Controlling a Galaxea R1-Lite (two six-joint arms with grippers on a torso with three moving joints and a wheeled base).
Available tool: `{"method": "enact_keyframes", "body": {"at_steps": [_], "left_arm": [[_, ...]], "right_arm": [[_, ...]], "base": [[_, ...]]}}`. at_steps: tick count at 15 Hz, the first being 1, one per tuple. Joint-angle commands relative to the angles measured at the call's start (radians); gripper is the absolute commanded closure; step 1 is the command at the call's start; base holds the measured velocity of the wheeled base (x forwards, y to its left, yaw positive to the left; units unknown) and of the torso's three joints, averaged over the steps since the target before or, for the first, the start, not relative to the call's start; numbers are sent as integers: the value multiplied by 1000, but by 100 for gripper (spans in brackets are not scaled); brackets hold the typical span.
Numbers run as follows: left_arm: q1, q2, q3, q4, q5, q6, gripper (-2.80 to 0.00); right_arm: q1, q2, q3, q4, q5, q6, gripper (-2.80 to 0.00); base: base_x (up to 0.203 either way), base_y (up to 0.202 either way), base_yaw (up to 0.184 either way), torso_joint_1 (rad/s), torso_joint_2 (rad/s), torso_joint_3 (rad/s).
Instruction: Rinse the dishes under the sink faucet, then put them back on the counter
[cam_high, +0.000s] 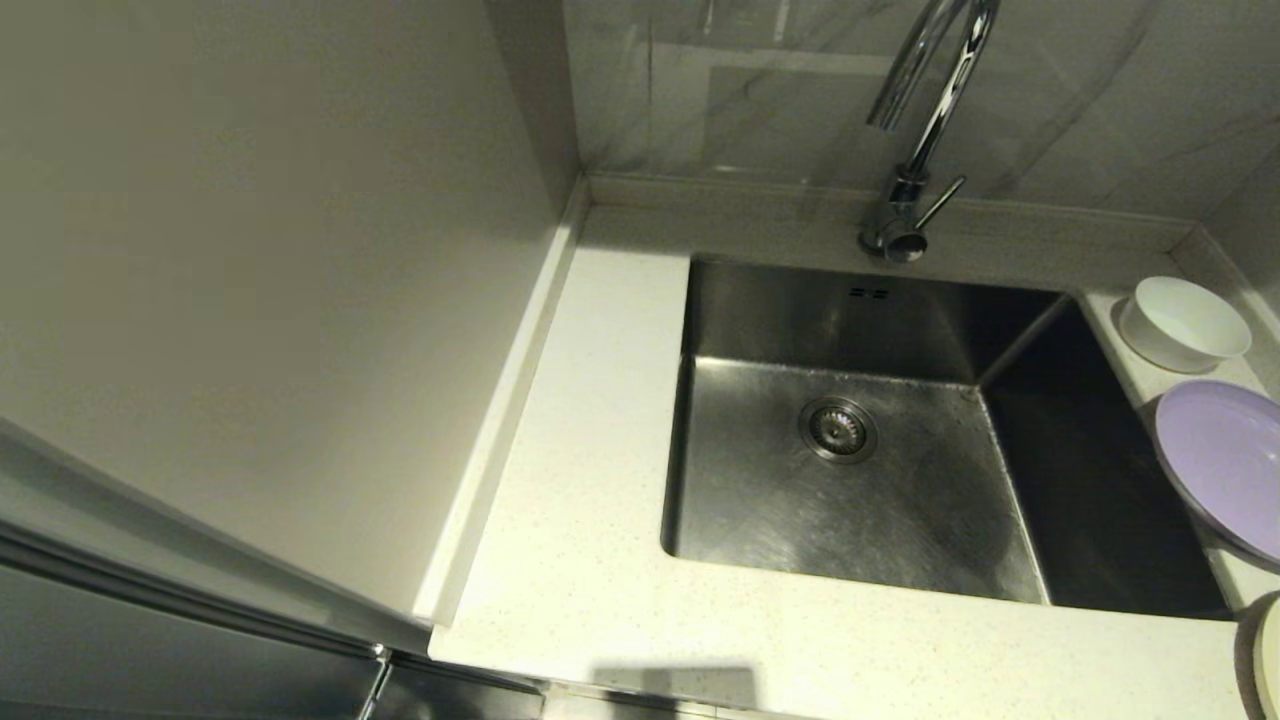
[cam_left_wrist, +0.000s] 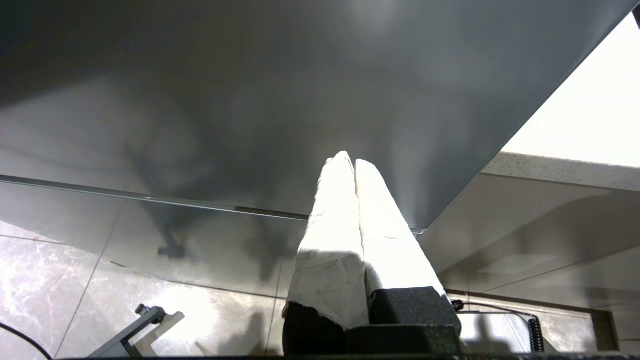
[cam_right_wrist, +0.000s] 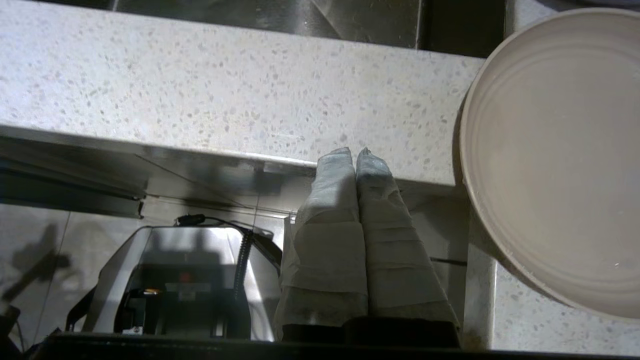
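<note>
Dim, sharp views; sink (cam_high: 850, 480) wall deeply shadowed.

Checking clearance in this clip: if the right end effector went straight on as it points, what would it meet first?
Probably the front edge of the counter, just past the shut right end effector; the cream-beige plate sits off to one side. Depth is unclear.

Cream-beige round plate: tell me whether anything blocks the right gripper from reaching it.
Nothing visible does. The right gripper, fingers shut, has its tips just above the front edge of the white speckled stone counter; the cream-beige round plate lies on that counter beside it.
</note>
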Motion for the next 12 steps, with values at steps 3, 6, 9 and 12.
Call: {"method": "enact_keyframes", "body": {"at_steps": [3,6,9,12], "left_arm": [[0,-2,0,0,0,-1,0],[0,-2,0,0,0,-1,0],[0,-2,0,0,0,-1,0],[0,-2,0,0,0,-1,0]], "right_arm": [[7,-76,67,-38,7,-12,0],[8,-129,70,-45,23,-32,0],[8,-197,80,-75,25,-37,0],[8,-211,88,-104,24,-37,0]], "base": [[0,0,0,0,0,0],[0,0,0,0,0,0],[0,0,0,0,0,0],[0,0,0,0,0,0]]}}
